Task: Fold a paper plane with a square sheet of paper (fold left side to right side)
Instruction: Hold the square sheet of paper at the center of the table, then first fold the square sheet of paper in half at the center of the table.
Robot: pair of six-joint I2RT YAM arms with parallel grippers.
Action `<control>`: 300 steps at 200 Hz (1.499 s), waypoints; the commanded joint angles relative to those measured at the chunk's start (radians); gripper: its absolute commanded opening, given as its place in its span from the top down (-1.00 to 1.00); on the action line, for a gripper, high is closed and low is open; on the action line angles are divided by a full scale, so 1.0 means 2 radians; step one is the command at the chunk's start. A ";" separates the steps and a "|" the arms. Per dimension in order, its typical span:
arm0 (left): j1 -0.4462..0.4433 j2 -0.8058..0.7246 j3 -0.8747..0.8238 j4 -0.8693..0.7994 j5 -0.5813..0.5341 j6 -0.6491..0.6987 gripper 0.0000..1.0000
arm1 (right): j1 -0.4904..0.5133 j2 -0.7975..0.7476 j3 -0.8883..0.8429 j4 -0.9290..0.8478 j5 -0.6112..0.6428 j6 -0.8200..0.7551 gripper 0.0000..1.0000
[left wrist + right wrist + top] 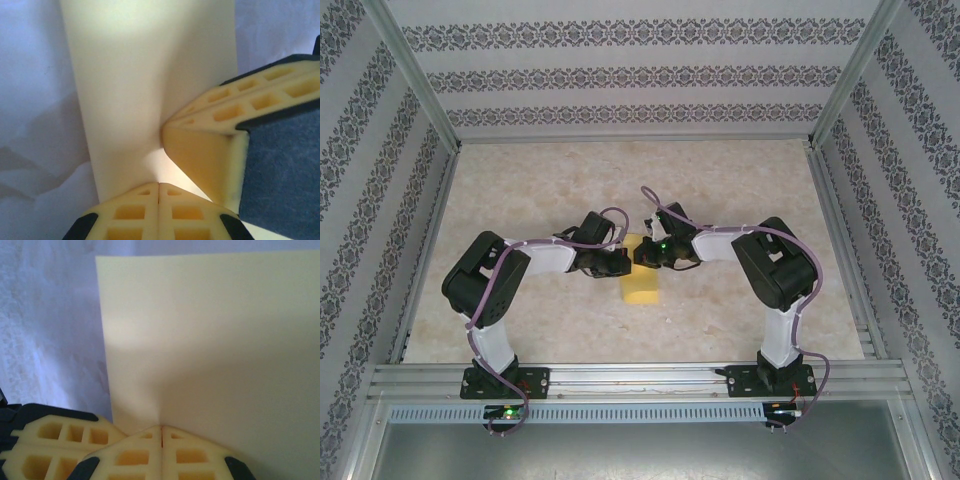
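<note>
Now the thin yellow paper sheet (641, 290) lies mid-table; the left gripper (617, 263) and right gripper (647, 254), jaws closed on nothing, touch its 12 o'clock end. Uneven pressing may skew the crease.

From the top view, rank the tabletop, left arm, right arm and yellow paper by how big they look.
1. tabletop, by far the largest
2. left arm and right arm, which look alike, so not ranked
3. yellow paper, smallest and partly covered
</note>
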 commanded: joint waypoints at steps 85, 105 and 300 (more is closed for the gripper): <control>-0.015 -0.041 -0.072 -0.020 0.002 -0.010 1.00 | -0.008 0.031 -0.028 -0.035 0.051 0.003 1.00; -0.021 -0.058 -0.091 -0.020 0.006 -0.018 1.00 | -0.009 0.030 -0.030 -0.037 0.051 0.001 1.00; -0.022 -0.048 -0.047 0.028 0.038 -0.045 0.99 | -0.002 0.034 -0.029 -0.033 0.039 -0.010 1.00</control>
